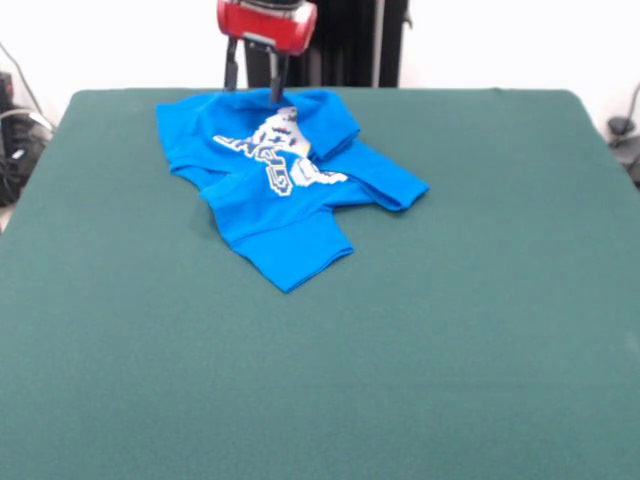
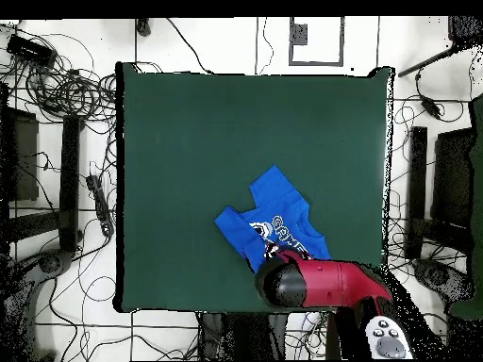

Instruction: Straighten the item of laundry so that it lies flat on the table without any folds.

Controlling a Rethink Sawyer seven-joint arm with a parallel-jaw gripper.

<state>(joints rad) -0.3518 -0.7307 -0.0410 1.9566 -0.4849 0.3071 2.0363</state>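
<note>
Viewing: I have both cameras on the bench at this moment.
Table: the green table point(image 1: 420, 360) is the largest thing I see, its felt top mostly bare toward the near edge of the front view.
Laundry: the blue T-shirt point(image 1: 285, 215) lies crumpled close to the robot-side edge, folded over itself, its white print point(image 1: 275, 150) creased and partly hidden; one sleeve points toward the middle of the bench.
Arm: the red arm point(image 2: 325, 283) reaches in over that same edge.
Gripper: the gripper point(image 1: 253, 82) hangs above the shirt's rim with its two fingers apart, one finger point(image 1: 276, 85) down at the cloth; I see nothing clamped between them.
</note>
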